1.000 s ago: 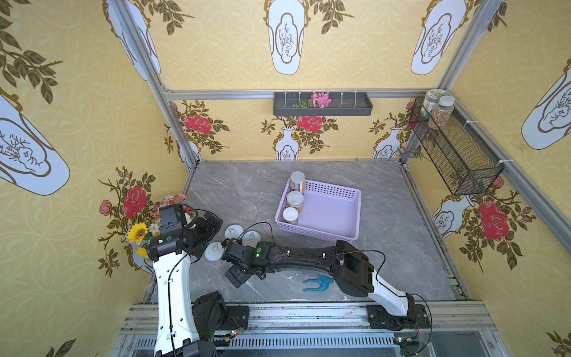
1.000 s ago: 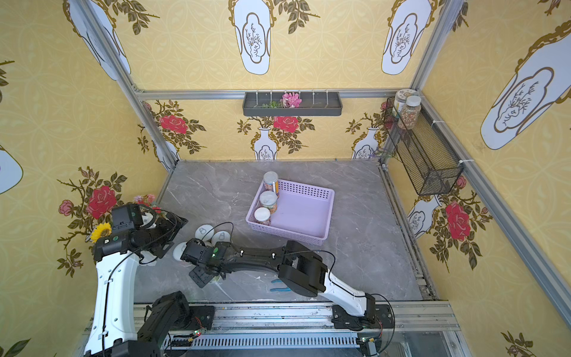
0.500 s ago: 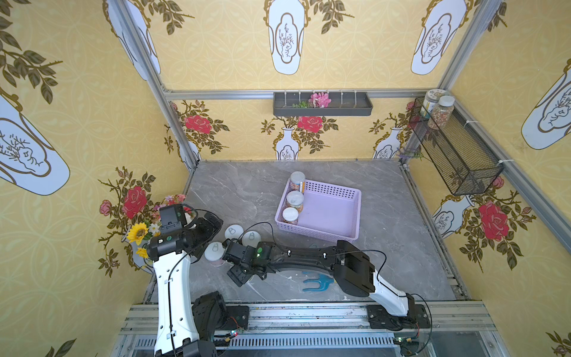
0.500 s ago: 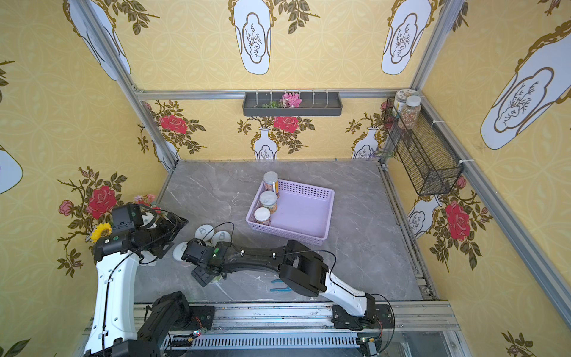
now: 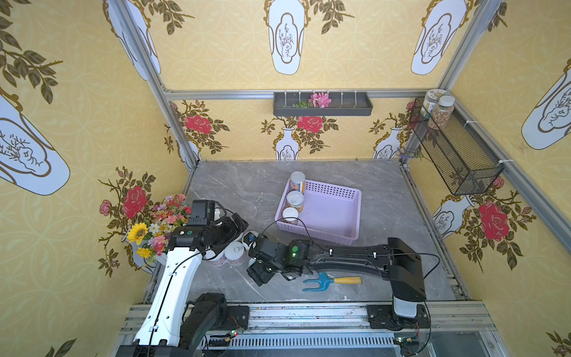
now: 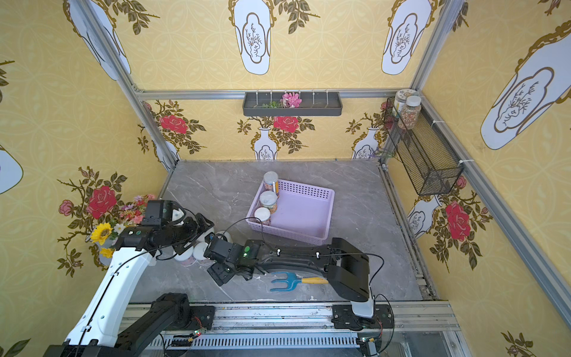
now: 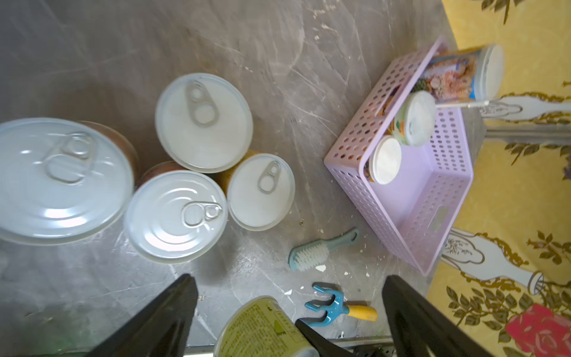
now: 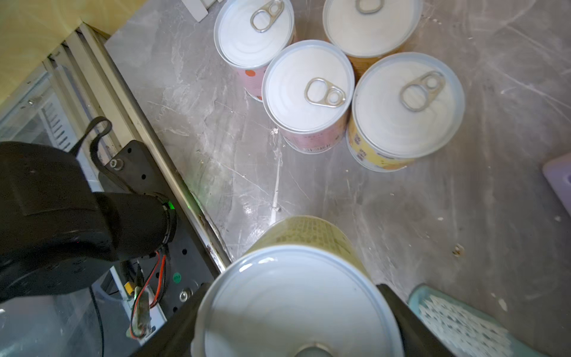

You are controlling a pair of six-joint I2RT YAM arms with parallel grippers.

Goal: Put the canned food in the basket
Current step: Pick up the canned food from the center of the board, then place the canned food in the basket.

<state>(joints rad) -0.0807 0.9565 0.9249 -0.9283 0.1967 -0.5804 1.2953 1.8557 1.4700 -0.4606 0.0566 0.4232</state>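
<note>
Top views: lilac perforated plastic basket sits mid-table, with three upright printed-label cans along its left wall. Silver pull-tab cans are clustered near the table's front-left corner.
Left wrist: left gripper is wide open and empty, near the four-can cluster.
Right wrist: right gripper is clamped on a yellow-green labelled metal can, just beside the cluster.

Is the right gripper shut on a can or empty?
Shut on it: the right gripper has fingers pressed against both sides of the yellow-green can.
</note>
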